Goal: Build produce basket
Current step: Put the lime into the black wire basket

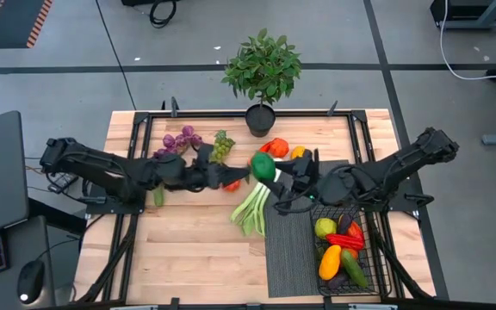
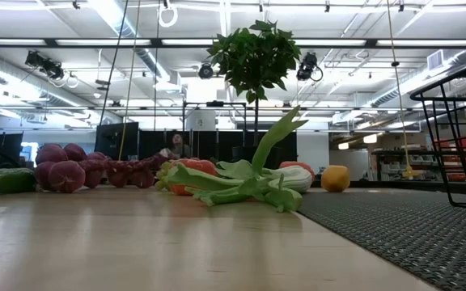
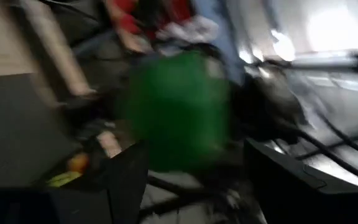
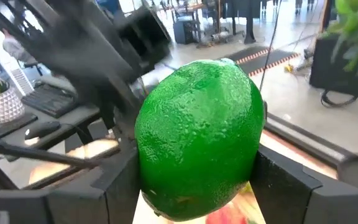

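While both arms meet over mid-bench, the right hand [image 4: 194, 186] holds a round bumpy green lime [image 4: 199, 138] clamped between its dark fingers, above the white-green leek [image 1: 251, 207]. The left hand [image 1: 235, 175] sits just beside the lime; its fingers are partly open. The black wire-mesh basket [image 1: 382, 269] stands on a grey ribbed mat [image 1: 289, 258] at the bench's right, already holding a red chili [image 1: 344, 240], a yellow pepper [image 1: 330, 261] and a cucumber [image 1: 355, 269]. Purple onions [image 1: 179, 141] lie far left.
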`<state>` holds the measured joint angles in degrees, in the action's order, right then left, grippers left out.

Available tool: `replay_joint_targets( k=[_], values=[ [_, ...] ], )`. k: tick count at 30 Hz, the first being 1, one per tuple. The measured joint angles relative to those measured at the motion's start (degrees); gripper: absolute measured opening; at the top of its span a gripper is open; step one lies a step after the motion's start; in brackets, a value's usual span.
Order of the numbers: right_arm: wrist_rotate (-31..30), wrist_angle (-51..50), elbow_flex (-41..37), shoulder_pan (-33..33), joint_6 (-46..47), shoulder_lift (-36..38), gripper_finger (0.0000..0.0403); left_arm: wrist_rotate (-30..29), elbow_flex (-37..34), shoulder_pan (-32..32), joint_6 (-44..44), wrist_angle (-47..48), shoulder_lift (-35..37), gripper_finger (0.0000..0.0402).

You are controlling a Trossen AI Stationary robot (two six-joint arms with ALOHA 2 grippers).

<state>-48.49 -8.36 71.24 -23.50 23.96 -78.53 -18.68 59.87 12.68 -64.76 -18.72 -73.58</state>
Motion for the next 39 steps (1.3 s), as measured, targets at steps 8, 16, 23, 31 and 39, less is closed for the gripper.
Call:
replay_joint_targets(
  k=[8, 16, 23, 31, 39],
  values=[
    [-1.5, -14.2, -0.2, -4.3, 11.9, 2.8, 0.0262, 5.3, 0.1, -0.1, 4.2, 0.7, 1.6, 0.0261],
    [2.8, -28.3, -0.2, -10.1, 25.4, 6.3, 0.0262, 7.7, 0.1, 0.5, 5.4, 1.9, 2.1, 0.0251],
    [18.9, -45.0, -0.2, -13.5, 44.9, 9.8, 0.0263, 12.3, 0.1, 0.8, 11.0, 8.2, 2.1, 0.0239],
    [40.9, -58.0, -0.2, -17.5, 61.4, 10.3, 0.0265, 12.4, 0.1, 0.6, 11.5, 26.1, 1.6, 0.0225],
    [47.9, -60.2, -0.2, -20.5, 65.1, 5.1, 0.0271, 10.9, 0.1, 0.2, 7.6, 43.6, 0.4, 0.0208]
  ],
)
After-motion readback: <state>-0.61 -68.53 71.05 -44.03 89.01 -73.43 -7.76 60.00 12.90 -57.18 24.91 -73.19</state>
